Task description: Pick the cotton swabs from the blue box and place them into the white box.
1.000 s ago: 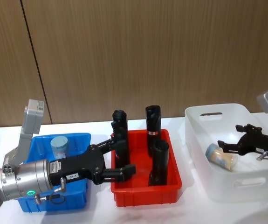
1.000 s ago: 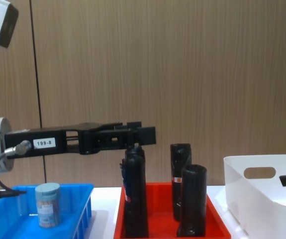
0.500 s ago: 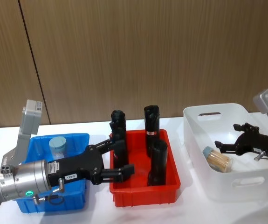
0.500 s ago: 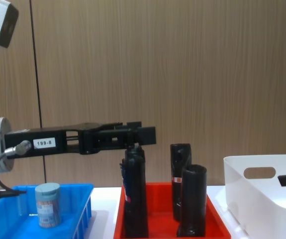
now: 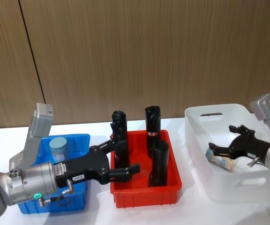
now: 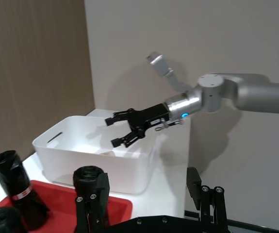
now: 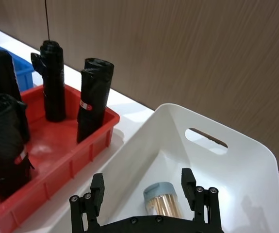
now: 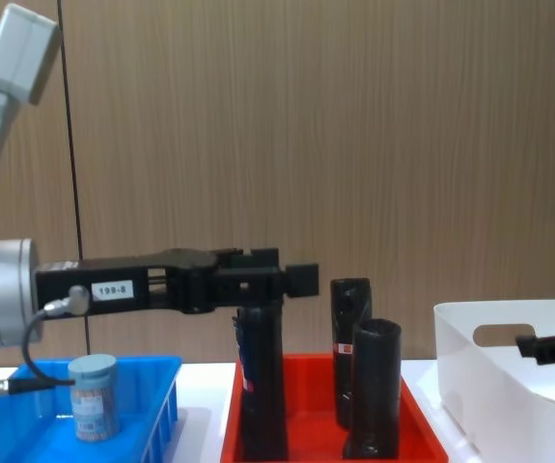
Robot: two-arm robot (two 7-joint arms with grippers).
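I am holding my left gripper spread over the red bin, ready for the swab jar standing in the blue box beside. My right gripper is hanging spread above the white box, where another jar is lying loose.

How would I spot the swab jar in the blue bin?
Find the blue box on the robot's left, beside the red bin. Standing upright at its back is a small clear jar with a pale blue lid, far shorter than the black rolls.
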